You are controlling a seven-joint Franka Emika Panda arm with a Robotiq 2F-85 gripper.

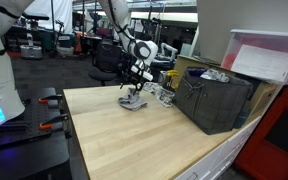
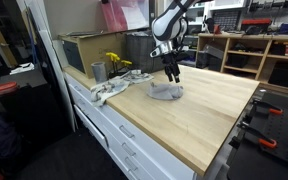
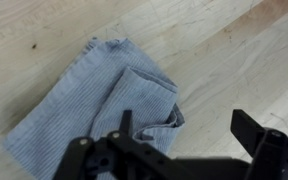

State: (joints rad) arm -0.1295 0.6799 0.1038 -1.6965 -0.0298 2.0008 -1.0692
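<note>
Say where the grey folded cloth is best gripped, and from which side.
Pinch the doubled flap straight down from above: the grey cloth lies flat on the wooden table, and probably only that raised fold gives the open gripper an edge.

No writing, label, brand or number can be read in any view. Anything printed on the dark crate at the far edge of the bench, or on the shelves beyond it, is too small and blurred to make out.
</note>
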